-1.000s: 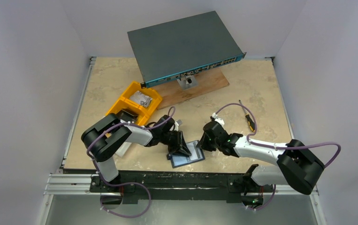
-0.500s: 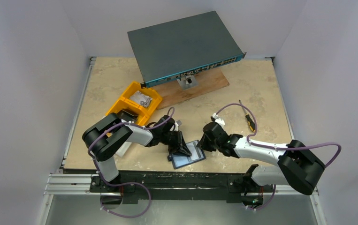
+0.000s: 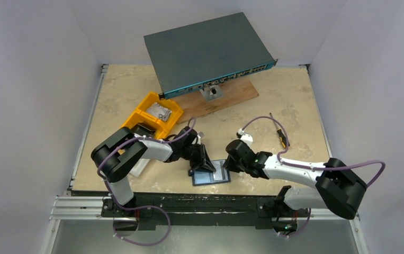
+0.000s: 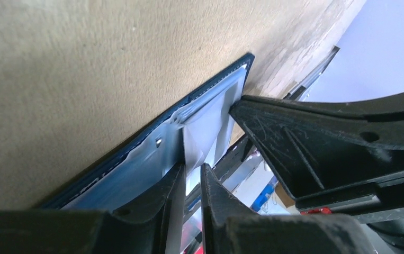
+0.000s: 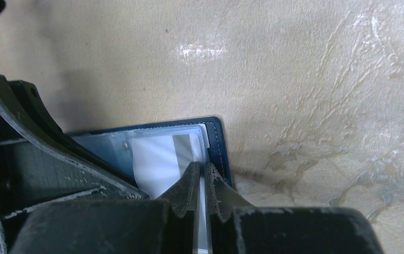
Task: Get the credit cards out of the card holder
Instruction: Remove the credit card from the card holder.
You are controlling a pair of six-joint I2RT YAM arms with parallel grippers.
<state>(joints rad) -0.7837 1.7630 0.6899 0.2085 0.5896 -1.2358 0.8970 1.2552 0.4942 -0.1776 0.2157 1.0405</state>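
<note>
The card holder [image 3: 214,178] lies open near the table's front edge, navy with pale clear sleeves [image 4: 120,169]. A pale credit card [image 4: 204,135] rises out of a sleeve into the narrow gap of my left gripper [image 3: 202,167] [image 4: 191,177], which is shut on its edge. My right gripper [image 3: 229,165] [image 5: 200,172] is shut, its tips resting on the holder's right side beside the navy stitched border [image 5: 220,143]. The same pale card [image 5: 154,159] shows under those tips. Any other cards are hidden.
A yellow bin stands behind the left arm. A grey network switch [image 3: 207,50] leans on a wooden board [image 3: 231,95] at the back. A screwdriver [image 3: 283,138] lies to the right. The table's front edge [image 3: 189,191] runs just below the holder.
My left jaws have narrowed onto the card. The holder has turned slightly, and both grippers have stayed at its two sides.
</note>
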